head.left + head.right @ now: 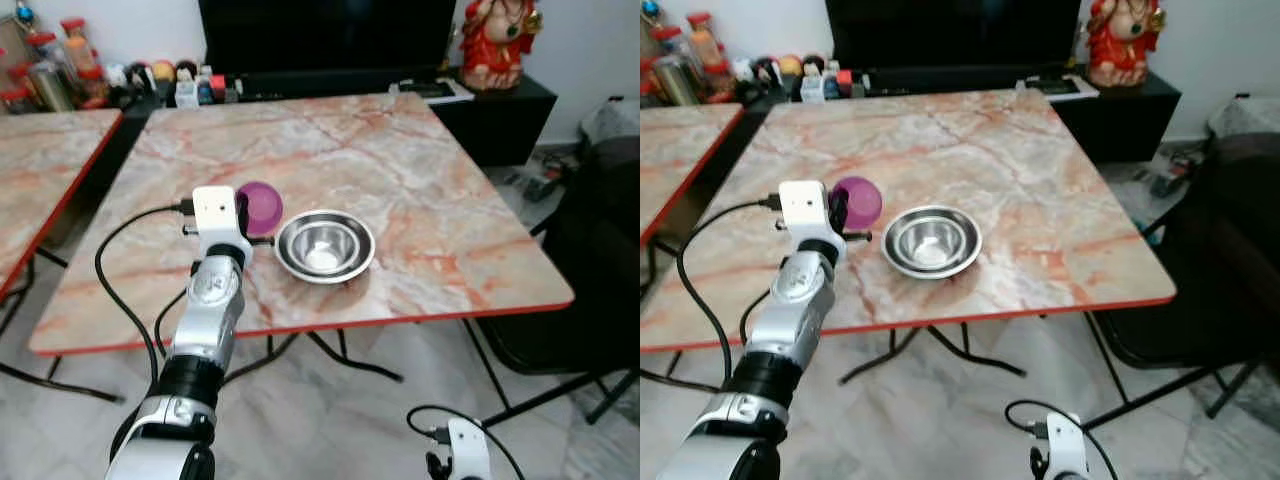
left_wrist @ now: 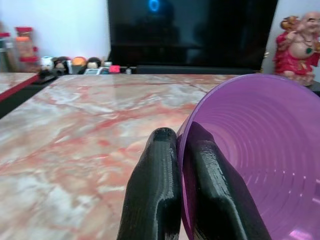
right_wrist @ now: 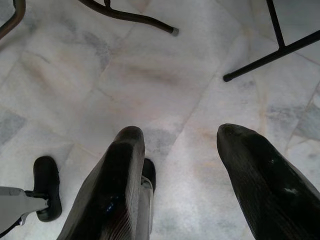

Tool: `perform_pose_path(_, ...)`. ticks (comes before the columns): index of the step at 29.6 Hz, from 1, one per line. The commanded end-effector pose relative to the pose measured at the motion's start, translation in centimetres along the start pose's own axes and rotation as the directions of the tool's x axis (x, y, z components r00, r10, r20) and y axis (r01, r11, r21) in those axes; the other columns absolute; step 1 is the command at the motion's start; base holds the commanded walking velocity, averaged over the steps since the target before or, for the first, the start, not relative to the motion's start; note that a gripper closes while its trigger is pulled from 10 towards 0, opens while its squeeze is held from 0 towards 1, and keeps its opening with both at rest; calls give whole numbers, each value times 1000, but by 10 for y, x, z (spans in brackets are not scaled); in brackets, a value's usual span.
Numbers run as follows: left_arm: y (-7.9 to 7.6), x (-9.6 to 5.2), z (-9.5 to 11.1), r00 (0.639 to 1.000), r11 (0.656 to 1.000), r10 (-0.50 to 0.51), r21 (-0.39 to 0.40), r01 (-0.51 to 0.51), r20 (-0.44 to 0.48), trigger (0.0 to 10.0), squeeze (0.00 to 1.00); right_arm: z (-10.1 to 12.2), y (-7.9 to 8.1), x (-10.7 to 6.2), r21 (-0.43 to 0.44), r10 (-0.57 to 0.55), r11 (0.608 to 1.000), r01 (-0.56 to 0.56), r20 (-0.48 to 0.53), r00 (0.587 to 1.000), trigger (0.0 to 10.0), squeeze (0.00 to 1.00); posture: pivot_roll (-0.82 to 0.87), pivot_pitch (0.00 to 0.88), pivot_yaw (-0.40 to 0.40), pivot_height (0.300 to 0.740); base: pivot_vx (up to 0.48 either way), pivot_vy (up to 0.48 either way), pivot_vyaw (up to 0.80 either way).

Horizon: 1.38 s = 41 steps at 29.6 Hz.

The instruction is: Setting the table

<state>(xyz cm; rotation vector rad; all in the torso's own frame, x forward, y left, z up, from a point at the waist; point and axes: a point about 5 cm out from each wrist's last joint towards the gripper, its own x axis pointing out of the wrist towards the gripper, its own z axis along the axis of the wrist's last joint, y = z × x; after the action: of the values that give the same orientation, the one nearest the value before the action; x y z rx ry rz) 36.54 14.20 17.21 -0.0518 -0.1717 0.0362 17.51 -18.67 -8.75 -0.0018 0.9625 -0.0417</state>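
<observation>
Marble table [image 1: 420,190] so far bears only two nested steel bowls [image 1: 324,246] at centre frame, while the left gripper [image 2: 182,200], fingers pinched on the rim of a purple cup [image 1: 260,207], holds it just beside the bowls, seemingly not yet set down; the right gripper [image 3: 192,180] hangs spread over the floor, so most remains.

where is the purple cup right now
The purple cup is over the marble table, pinched at its rim by the left gripper, just to the robot's left of the steel bowls.
</observation>
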Motion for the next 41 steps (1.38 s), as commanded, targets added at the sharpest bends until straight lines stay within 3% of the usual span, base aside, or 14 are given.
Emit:
perform_pose_path(1,12,0,-1,999,999,44,5,-44,-6,10000,0,-2,8,0,3,20,1000,-20,-5,1000,10000,0,2,0,-17,740,0,0,0)
perform_pose_path(7,16,2,2,997,997,71,1,-71,2,10000,0,0,8,0,-40,18,999,-17,10,1000,10000,0,0,0,-14,740,0,0,0)
perform_pose_path(11,16,2,3,997,997,72,-1,-72,4,10000,0,-1,8,0,-26,16,1000,-16,8,1000,10000,0,0,0,-12,740,0,0,800)
perform_pose_path(20,19,3,4,997,997,77,0,-77,8,10000,0,-2,10,0,1,24,1000,-24,4,1000,10000,0,1,0,-10,740,0,0,0)
perform_pose_path(41,16,5,6,998,999,54,1,-55,14,10000,0,-6,9,0,-12,14,1000,-14,-11,1000,10000,0,0,0,-5,740,329,0,103)
